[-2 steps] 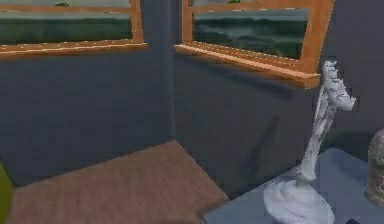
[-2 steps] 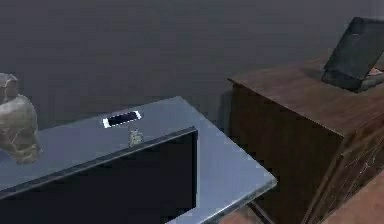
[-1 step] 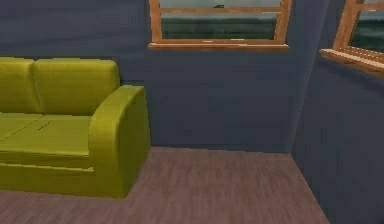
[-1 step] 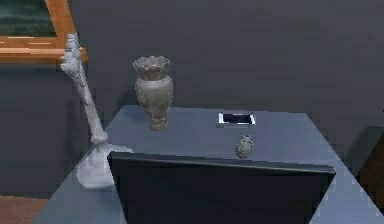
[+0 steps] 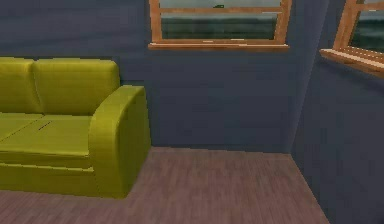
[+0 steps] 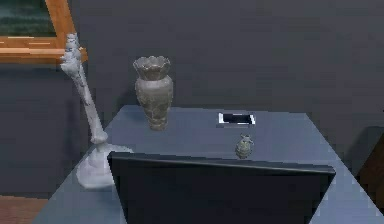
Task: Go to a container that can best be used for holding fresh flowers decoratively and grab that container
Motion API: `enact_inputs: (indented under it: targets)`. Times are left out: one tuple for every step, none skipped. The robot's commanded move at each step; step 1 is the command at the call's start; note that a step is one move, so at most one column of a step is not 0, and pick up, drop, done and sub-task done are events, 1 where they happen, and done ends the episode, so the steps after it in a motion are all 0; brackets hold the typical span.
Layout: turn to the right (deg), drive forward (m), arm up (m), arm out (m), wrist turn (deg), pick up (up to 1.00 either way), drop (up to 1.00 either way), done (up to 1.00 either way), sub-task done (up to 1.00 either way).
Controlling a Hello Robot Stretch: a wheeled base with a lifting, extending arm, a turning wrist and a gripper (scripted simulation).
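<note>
In the forward view, a yellow-green sofa (image 5: pixel 70 125) fills the left of the frame on a brown plank floor (image 5: pixel 220 190). A wood-framed window (image 5: pixel 220 22) sits at the top centre of a blue-grey wall, and a second window (image 5: pixel 360 35) is at the upper right.

In the arm side view, the vase (image 6: pixel 153 92), grey and stone-like with a flared rim, stands upright on a blue-grey table (image 6: pixel 290 135), left of centre and toward the far edge. A pale, knobbly stand with a round base (image 6: pixel 88 120) rises just beside it at the left. A flat phone-like slab (image 6: pixel 237 119) lies right of centre. Nearer the bottom of the frame sits a small grey object (image 6: pixel 244 148) too small to identify. A wide dark panel (image 6: pixel 220 190) spans the bottom of the frame, standing on the table. The state of the gripper cannot be told from these pictures.

The vase looks like the container the task calls for, and the robot seems to be alongside it already. The main risk is a tip-over, since the vase is tall on a narrow foot and a sideways nudge could topple it. A reach drifting left could strike the pale stand, and a low reach could catch the dark panel or sweep the small object away.
</note>
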Motion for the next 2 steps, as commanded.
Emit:
enact_inputs:
  targets:
    - [0.0, 0.00, 0.38, 0.00, 0.0, 0.00, 0.00, 0.00, 0.00]
    - [0.0, 0.00, 0.00, 0.38, 0.0, 0.00, 0.00, 0.00, 0.00]
